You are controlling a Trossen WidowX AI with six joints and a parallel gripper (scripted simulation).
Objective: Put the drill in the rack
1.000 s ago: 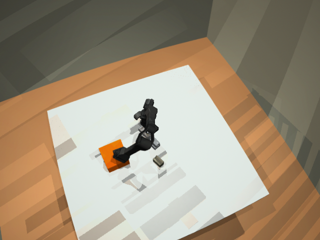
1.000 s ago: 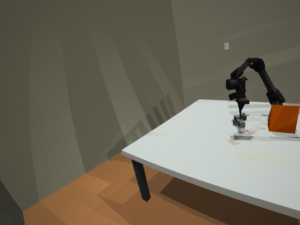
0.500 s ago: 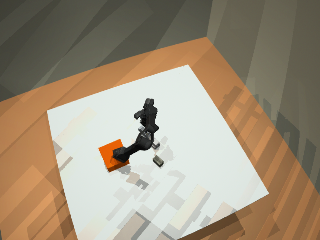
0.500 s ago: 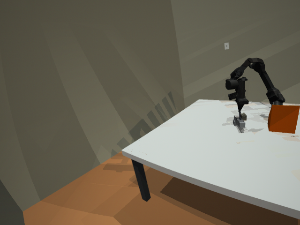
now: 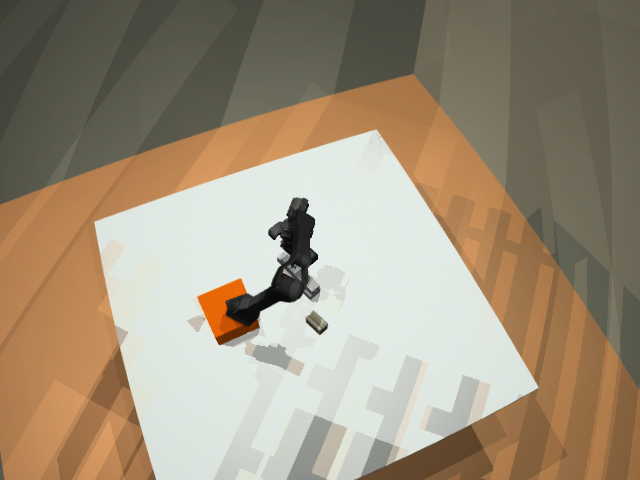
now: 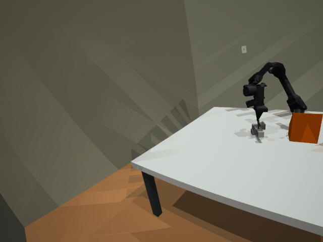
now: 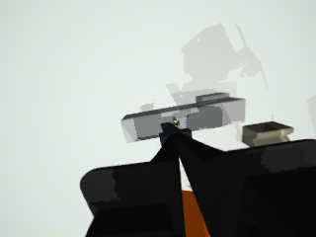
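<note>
Two shut fingers (image 6: 258, 114) point down at grey block (image 5: 311, 289) (image 6: 259, 133) (image 7: 232, 112).

A white table (image 5: 439, 289) (image 6: 198, 161) (image 7: 59, 74) with a flat top and a grey edge stands on an orange-brown floor (image 5: 361, 113) (image 6: 104, 208). In the exterior view, 1 dark, straight table leg (image 6: 152, 195) shows beneath a corner. An orange block (image 5: 217, 304) (image 6: 305, 127) (image 7: 194, 212) sits on the tabletop. Grey-olive walls (image 5: 284, 51) (image 6: 248, 25) rise beyond, with 1 small, pale wall plate (image 6: 244, 49). Angular shadows cross the tabletop, floor and walls.
</note>
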